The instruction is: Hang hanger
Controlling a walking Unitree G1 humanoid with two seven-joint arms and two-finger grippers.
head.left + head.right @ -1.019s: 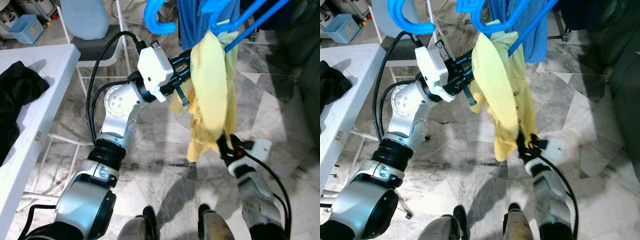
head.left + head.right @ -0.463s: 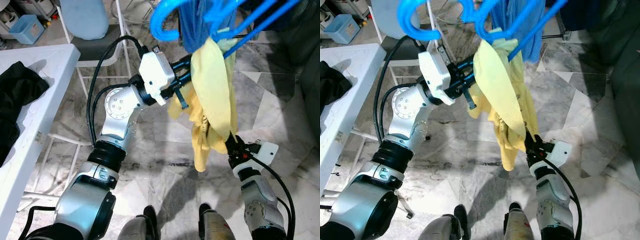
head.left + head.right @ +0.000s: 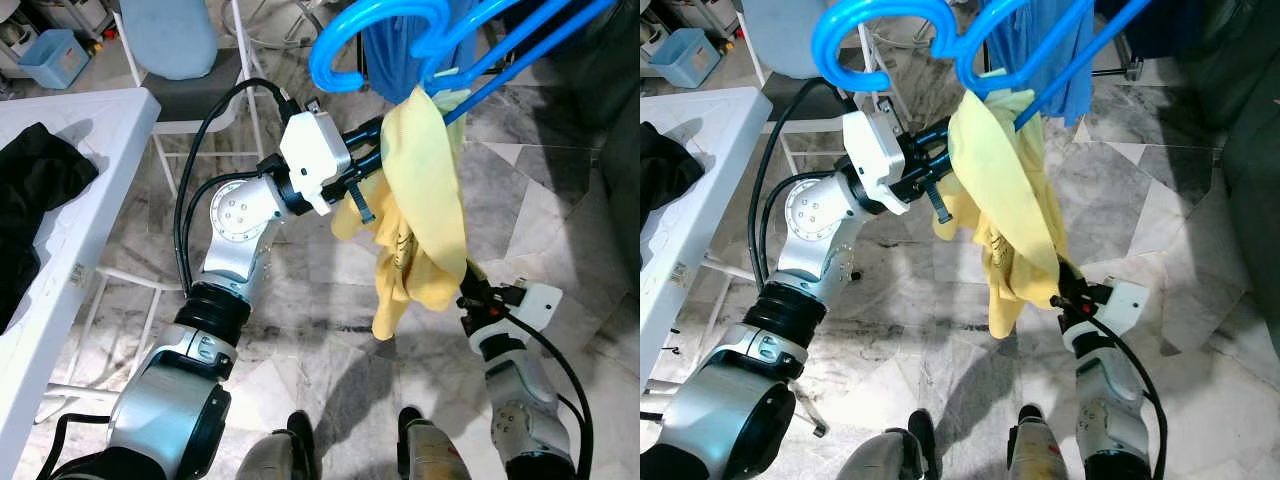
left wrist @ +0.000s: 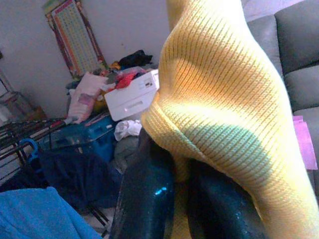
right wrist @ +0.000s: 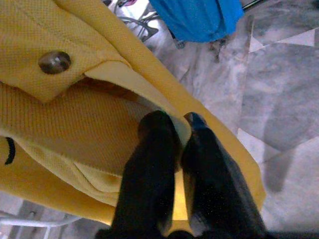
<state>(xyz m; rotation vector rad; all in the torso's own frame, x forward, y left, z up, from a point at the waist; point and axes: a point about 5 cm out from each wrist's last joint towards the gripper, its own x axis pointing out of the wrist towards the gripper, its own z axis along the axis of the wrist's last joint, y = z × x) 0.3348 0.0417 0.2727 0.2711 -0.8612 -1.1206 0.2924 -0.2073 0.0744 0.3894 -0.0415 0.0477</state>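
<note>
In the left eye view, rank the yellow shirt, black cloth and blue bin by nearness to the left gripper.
1. Yellow shirt: pinched in the left gripper.
2. Black cloth: on the white table, far left.
3. Blue bin: on the floor, top-left corner.

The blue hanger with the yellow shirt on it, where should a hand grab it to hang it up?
On the blue hanger, grip the neck just below its hook, from the robot's side: the hook curls up bare, while the yellow shirt covers the arm below.
</note>
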